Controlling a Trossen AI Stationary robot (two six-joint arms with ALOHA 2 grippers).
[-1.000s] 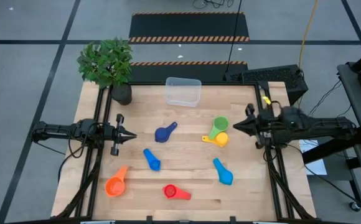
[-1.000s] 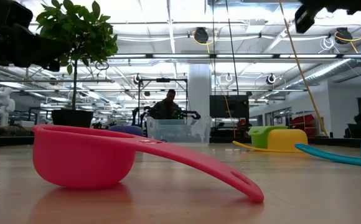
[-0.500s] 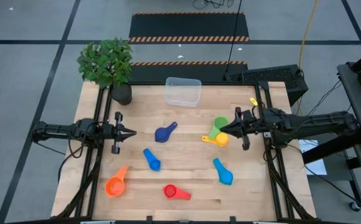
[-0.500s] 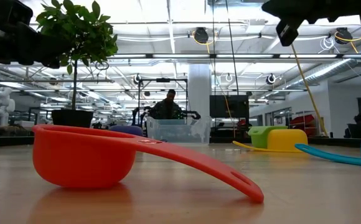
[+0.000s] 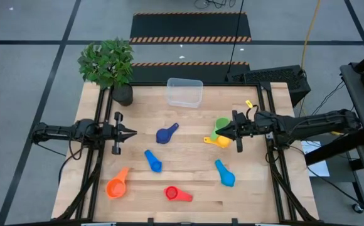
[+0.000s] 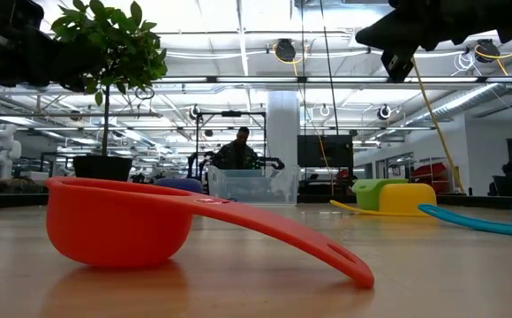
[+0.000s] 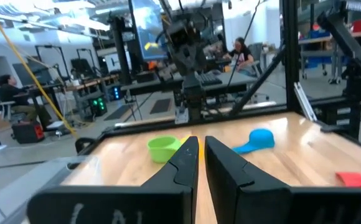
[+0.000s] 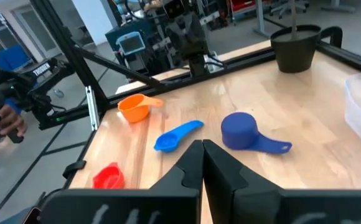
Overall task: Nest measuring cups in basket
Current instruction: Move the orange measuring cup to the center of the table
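Several measuring cups lie apart on the wooden table: dark blue, blue, orange, red, light blue, and green touching yellow. The clear basket stands at the far edge with nothing in it. My right gripper is shut and hangs in the air over the green and yellow cups, high above the table. My left gripper is shut and waits level at the left, pointing toward the dark blue cup.
A potted plant stands at the far left corner, beside the basket. Bare wood lies between the cups in the table's middle. People sit and stand in the room beyond the table.
My right gripper has travelled from the table's right edge toward the middle, sinking a little, and now hangs over the green and yellow cups. It has stayed shut. No cup has moved.
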